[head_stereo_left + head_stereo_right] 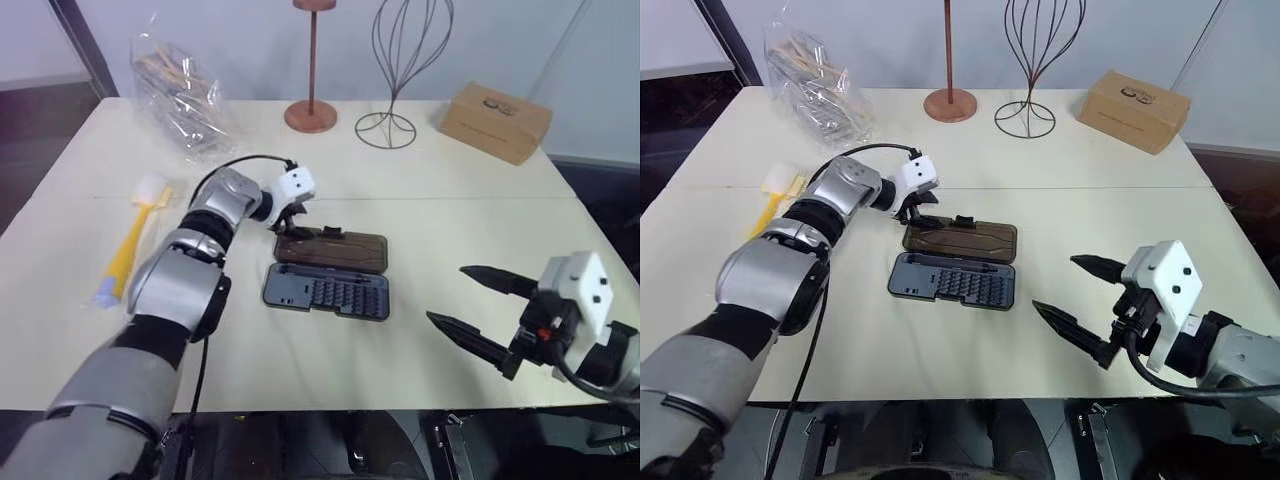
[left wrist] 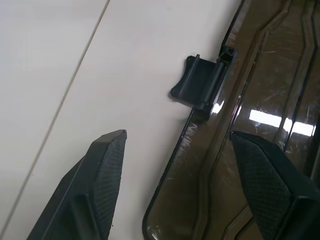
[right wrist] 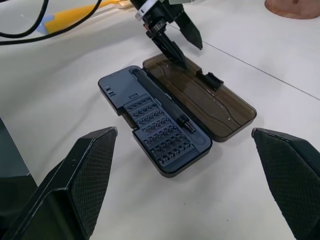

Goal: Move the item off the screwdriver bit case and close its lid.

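The screwdriver bit case lies open mid-table, its dark grey tray (image 1: pixel 327 291) nearer me. The smoky-brown lid (image 1: pixel 332 250) lies flat behind the tray. A black latch tab (image 2: pixel 200 82) sticks out from the lid's far edge. My left gripper (image 1: pixel 290 222) is open at the lid's far left corner. It straddles the lid's edge, one finger (image 2: pixel 270 180) over the lid and the other (image 2: pixel 95 180) over bare table. The item, a yellow-handled brush (image 1: pixel 130 248), lies on the table far to the left, apart from the case. My right gripper (image 1: pixel 446 293) hangs open and empty to the right of the case.
A clear plastic bag (image 1: pixel 180 95) sits at the back left. A wooden stand's round base (image 1: pixel 310 115) and a wire stand (image 1: pixel 395 75) are at the back middle. A tan cardboard box (image 1: pixel 495 122) is at the back right. The table's front edge (image 1: pixel 330 408) runs close below the case.
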### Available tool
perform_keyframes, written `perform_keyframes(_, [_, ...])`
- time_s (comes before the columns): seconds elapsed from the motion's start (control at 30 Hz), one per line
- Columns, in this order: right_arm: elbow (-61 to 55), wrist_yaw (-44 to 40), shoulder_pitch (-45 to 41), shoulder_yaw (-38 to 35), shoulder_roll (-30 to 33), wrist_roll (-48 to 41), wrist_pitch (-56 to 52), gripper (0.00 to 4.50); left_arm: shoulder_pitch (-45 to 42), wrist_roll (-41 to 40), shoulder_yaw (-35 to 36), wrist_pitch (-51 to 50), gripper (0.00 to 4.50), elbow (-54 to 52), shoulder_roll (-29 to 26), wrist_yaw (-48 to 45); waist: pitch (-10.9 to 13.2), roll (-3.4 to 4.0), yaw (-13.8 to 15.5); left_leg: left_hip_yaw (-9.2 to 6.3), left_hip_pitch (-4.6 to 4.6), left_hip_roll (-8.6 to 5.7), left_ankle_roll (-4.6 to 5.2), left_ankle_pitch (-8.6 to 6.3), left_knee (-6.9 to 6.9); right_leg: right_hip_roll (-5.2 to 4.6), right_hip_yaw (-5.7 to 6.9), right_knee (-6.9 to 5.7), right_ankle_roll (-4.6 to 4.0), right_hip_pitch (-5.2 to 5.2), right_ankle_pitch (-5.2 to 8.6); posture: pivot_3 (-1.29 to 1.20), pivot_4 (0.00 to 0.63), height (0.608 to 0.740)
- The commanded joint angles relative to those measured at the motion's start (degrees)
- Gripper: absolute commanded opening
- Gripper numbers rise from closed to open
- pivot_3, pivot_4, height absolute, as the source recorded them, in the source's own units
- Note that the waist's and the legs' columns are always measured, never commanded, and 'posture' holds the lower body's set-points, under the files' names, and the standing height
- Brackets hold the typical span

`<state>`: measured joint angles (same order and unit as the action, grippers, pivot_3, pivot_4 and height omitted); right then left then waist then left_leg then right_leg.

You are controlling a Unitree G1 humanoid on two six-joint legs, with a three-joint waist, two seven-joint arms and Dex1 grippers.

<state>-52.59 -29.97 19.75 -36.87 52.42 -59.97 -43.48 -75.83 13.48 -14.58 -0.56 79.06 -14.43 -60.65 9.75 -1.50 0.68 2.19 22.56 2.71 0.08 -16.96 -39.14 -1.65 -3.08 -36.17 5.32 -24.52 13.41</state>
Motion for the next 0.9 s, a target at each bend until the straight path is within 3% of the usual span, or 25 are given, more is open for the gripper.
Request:
perform_keyframes(0.03, [-1.42,0.54,-0.59,-1.56,0.57,-1.39,0.56,4.5,0.73,2.0,-0.05,-0.61,3.44,-0.28,0.76,0.33,0.0,0.0,-0.01,0.0,0.0,0.0,0.0,0.0,0.0,0.0,0.0,0.0,0.0,0.0,0.0,0.0,0.15,0.737])
perform_keyframes(0.07, [-1.49,0.69,-0.58,-1.82,0.65,-1.68,0.49,4.5,1.0,2.46,-0.18,-0.69,3.44,-0.25,0.8,0.03,0.0,0.01,-0.01,0.0,0.0,0.0,0.0,0.0,0.0,0.0,0.0,0.0,0.0,0.0,0.0,0.0,0.15,0.737])
perform_keyframes(0.17, [-1.79,1.21,-0.23,-2.55,0.88,-2.46,0.35,4.5,1.6,3.91,-0.64,-0.88,2.58,-0.23,0.45,-1.33,-0.01,0.01,-0.11,-0.02,-0.02,0.0,0.0,0.0,0.0,0.01,0.0,-0.01,0.0,0.0,0.0,0.0,0.15,0.737])
perform_keyframes(0.33, [-2.55,1.95,0.77,-3.25,0.87,-3.12,0.4,4.5,2.41,6.79,-2.38,-0.75,0.15,-0.22,-0.73,-4.95,-0.03,0.03,-0.12,-0.01,-0.06,0.0,0.02,-0.01,0.02,0.01,0.0,-0.02,-0.07,0.02,0.04,0.0,0.15,0.737])
perform_keyframes(0.63, [-1.94,1.94,-0.59,-1.46,1.42,-2.7,0.78,4.5,2.35,7.33,-2.13,5.4,0.15,-1.32,-3.79,-12.31,-0.08,0.06,-0.38,-0.03,-0.09,0.01,0.09,-0.05,0.02,0.04,0.01,-0.01,-0.15,0.07,0.09,0.0,0.15,0.737])
perform_keyframes(0.9, [-0.11,-5.1,-2.35,2.18,4.81,-1.36,1.02,4.5,5.13,6.16,-2.54,15.61,0.15,-3.98,-5.37,-22.21,-0.08,0.06,-0.42,-0.04,-0.09,0.03,0.12,-0.07,0.01,0.05,0.01,-0.01,-0.16,0.07,0.09,0.0,0.15,0.737])
